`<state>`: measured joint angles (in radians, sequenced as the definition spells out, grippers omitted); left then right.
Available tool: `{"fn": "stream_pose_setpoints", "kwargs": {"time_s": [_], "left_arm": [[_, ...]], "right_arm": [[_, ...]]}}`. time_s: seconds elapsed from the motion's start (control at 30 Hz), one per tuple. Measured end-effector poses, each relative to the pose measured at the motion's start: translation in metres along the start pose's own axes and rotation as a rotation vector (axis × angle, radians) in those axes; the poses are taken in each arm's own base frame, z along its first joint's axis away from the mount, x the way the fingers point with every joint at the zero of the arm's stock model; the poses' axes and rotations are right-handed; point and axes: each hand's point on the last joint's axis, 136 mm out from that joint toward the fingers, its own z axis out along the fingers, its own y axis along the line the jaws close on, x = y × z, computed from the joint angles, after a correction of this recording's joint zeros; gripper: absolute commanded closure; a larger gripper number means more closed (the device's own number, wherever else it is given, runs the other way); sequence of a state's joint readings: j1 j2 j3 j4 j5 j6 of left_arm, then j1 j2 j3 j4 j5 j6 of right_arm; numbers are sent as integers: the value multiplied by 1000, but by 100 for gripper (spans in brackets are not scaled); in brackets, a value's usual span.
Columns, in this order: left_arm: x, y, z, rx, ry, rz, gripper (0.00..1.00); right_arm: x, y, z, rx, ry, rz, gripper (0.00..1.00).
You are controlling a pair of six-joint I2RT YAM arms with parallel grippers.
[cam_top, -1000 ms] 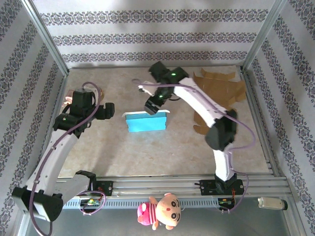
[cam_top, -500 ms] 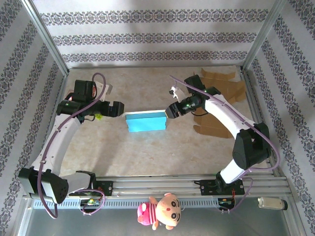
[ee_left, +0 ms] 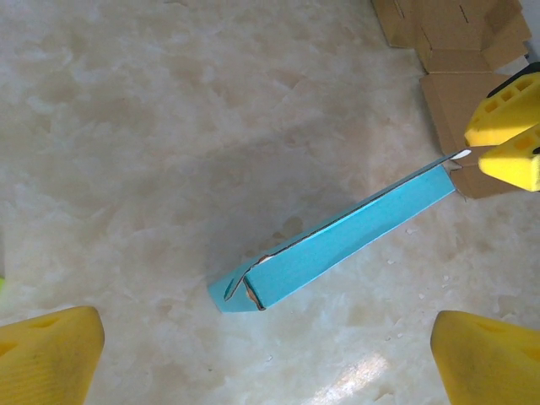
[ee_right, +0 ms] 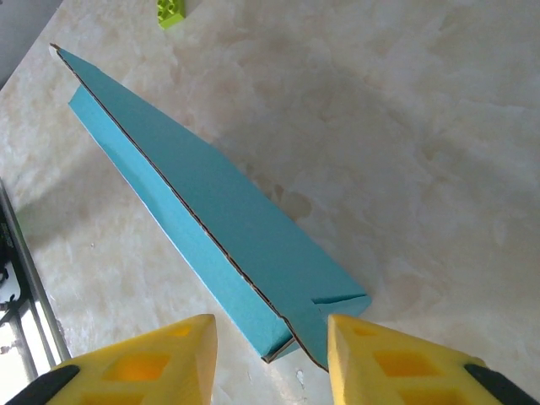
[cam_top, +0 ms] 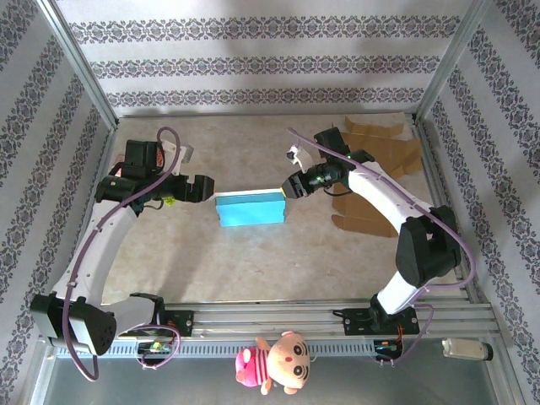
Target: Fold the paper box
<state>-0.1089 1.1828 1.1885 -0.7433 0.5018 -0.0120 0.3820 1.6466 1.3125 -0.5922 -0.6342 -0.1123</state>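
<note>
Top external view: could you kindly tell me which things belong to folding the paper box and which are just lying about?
Part of the job: blue paper box, left gripper, right gripper.
Lying about: brown cardboard pieces, green brick, plush doll.

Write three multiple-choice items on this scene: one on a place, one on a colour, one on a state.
1. Where on the table does the brown cardboard lie?
A) far right corner
B) near left corner
C) under the left arm

2. What colour is the paper box?
A) red
B) blue
C) green

3. How does the left gripper stand?
A) shut on the box
B) open, clear of the box
C) shut on the cardboard

Answers:
1 A, it lies at the table's far right.
2 B, its faces are light blue.
3 B, its fingers stand wide apart, left of the box.
</note>
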Motion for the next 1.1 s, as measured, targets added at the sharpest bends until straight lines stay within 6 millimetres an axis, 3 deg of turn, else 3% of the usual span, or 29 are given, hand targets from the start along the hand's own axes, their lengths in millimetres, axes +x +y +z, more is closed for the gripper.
{"fn": "stream_pose_setpoints", "kwargs": {"time_s": [0.37, 0.63, 0.8, 1.1], "left_arm": [[-2, -2, 2, 17, -12, -16, 1], [0, -1, 6, 25, 1, -22, 0], [7, 5, 23, 33, 54, -47, 18], [24, 6, 49, 104, 145, -44, 37]], "right_arm": [[5, -4, 8, -11, 14, 4, 67], [9, -5, 10, -13, 20, -3, 78], [10, -5, 10, -13, 21, -8, 84], [10, -5, 10, -13, 21, -16, 87]]}}
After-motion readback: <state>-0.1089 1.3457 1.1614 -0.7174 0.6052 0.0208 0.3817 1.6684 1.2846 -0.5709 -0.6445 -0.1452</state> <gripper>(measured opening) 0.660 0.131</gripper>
